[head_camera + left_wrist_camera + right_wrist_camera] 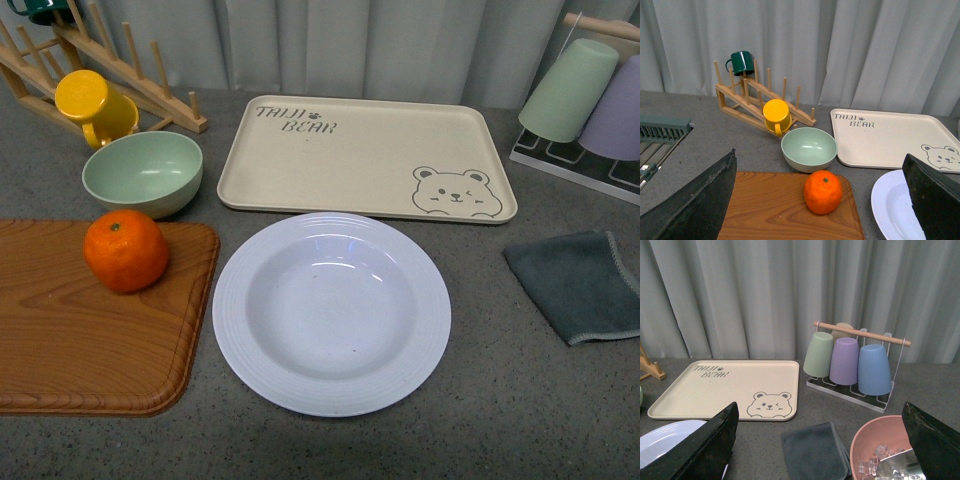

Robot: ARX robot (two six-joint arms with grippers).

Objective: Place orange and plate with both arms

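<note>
The orange [125, 250] sits on the far right corner of a wooden cutting board [80, 340] at the left. The white deep plate [232, 310] lies empty on the counter just right of the board. Neither gripper shows in the front view. In the left wrist view my left gripper [819, 160] is open and empty, back from and above the orange [823, 192], with the plate's edge [887, 205] near one finger [935, 200]. In the right wrist view my right gripper [820, 405] is open and empty, and a bit of the plate [670, 440] shows beside one finger [700, 450].
A beige bear-print tray [360, 160] lies behind the plate. A pale green bowl [142, 172], a yellow mug [95, 105] and a wooden rack [130, 70] stand back left. A grey cloth [580, 285] and a cup rack [590, 100] are at the right. A pink bowl of ice [885, 445] is near the right gripper.
</note>
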